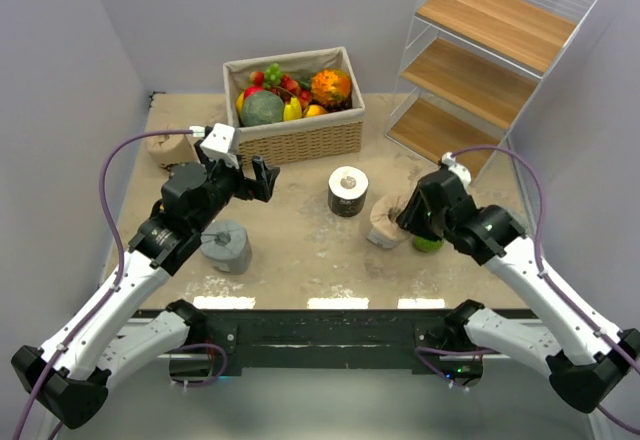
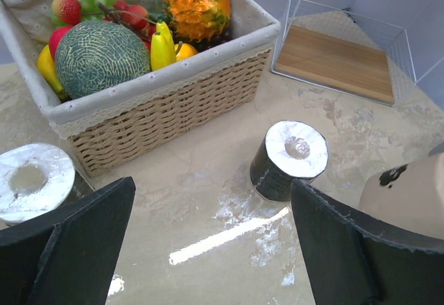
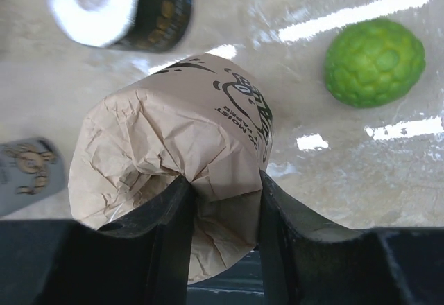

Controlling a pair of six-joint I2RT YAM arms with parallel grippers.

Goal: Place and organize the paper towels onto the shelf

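My right gripper is shut on a kraft tan paper towel roll, pinching its crumpled end well above the table; the wrist view shows the fingers squeezing the tan roll. A black roll stands upright mid-table, also in the left wrist view and the right wrist view. A grey roll stands under my left arm. My left gripper is open and empty above the table, left of the black roll. A second tan roll lies far left. The white wire shelf stands back right, its boards bare.
A wicker basket of fruit stands at the back centre. A green lime lies beside my right gripper. A white-ended roll sits near the basket's corner in the left wrist view. The shelf's bottom board shows there too.
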